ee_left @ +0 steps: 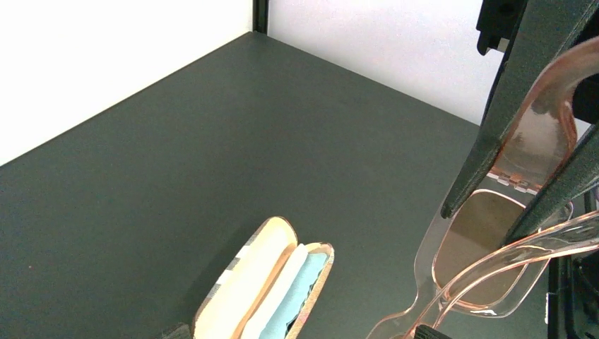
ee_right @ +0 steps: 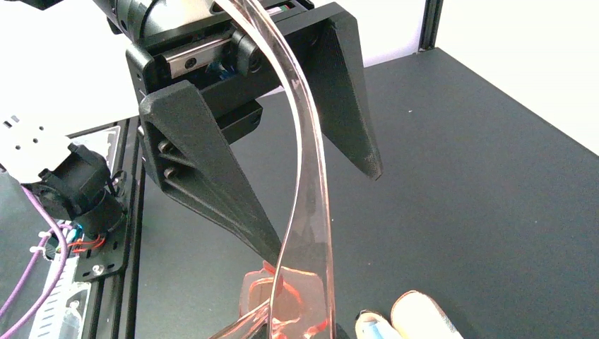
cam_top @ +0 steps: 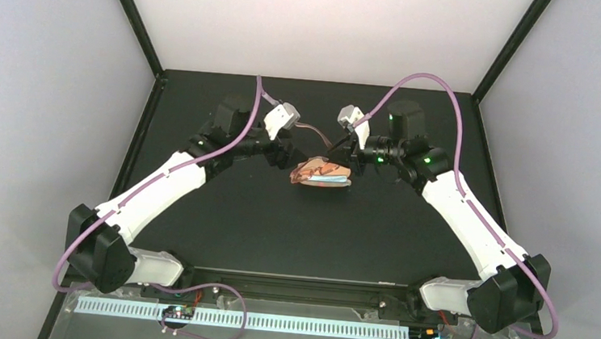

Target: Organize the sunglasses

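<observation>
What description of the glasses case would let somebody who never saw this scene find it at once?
On the black table, look just behind its centre. There lies the open glasses case: striped outside, cream inside, holding a light-blue cloth. The sunglasses are held in the air; only the case rests on the table.

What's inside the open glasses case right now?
A light-blue cloth lies in the case against its cream lining. The sunglasses are outside it, held in the air. Whatever is beneath the cloth is covered.

At table (cam_top: 276,232) centre the case (cam_top: 323,174), cloth (ee_left: 297,289) in it, sunglasses (ee_left: 480,247) apparently above and just behind it.
</observation>
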Controlling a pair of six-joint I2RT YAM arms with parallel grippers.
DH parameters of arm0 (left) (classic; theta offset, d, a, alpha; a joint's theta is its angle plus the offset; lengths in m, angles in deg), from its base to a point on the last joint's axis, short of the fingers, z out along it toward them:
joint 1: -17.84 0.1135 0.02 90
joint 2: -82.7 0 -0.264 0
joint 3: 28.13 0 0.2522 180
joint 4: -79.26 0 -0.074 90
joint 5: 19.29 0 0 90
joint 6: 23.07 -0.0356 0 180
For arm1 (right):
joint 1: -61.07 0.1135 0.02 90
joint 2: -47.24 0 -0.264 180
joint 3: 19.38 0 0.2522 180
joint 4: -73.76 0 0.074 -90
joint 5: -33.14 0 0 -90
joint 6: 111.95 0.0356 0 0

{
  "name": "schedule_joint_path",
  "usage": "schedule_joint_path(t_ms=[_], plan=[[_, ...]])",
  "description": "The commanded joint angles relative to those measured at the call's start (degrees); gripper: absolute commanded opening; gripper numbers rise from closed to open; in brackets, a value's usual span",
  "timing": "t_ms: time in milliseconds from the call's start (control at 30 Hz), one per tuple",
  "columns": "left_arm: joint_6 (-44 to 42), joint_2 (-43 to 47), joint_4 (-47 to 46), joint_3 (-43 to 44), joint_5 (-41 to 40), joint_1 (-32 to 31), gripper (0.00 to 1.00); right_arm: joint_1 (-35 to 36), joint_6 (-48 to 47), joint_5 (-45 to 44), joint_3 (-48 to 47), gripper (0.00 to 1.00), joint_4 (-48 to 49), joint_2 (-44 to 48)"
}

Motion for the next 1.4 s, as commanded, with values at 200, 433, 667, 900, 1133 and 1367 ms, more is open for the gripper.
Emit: schedule_joint_path(t_ms=[200,433,667,900,1133,1367], plan=[[-1.43,-0.32,0.28,0.12,-2.22,-0.33,0.88,-1.12,-1.26,-1.40,0.61,0.05,1.69,1.49],[-3.16,0.90,1.41,-0.26,17.19,4.61,0.97,-1.45,-11.34,-0.63,2.16,0.04,-1.21,4.59],[-6.73,-1.89,1.16,-2.57,38.82,5.26,0.99,-1.51,-16.55,5.54,2.75,0.05,-4.15,7.59],[-16.30,1.01,-1.21,-8.12,34.54,2.25,0.99,-1.54,-14.94,12.31,2.46,0.06,-4.65,8.53],[-16.94,1.19,-2.56,-8.46,31.35,1.18,0.98,-1.59,-10.40,13.58,3.61,0.06,-1.11,7.67],[-17.99,1.35,-2.01,-8.37,29.06,0.44,0.82,-2.04,-5.89,12.00,4.73,0.06,2.94,7.12]])
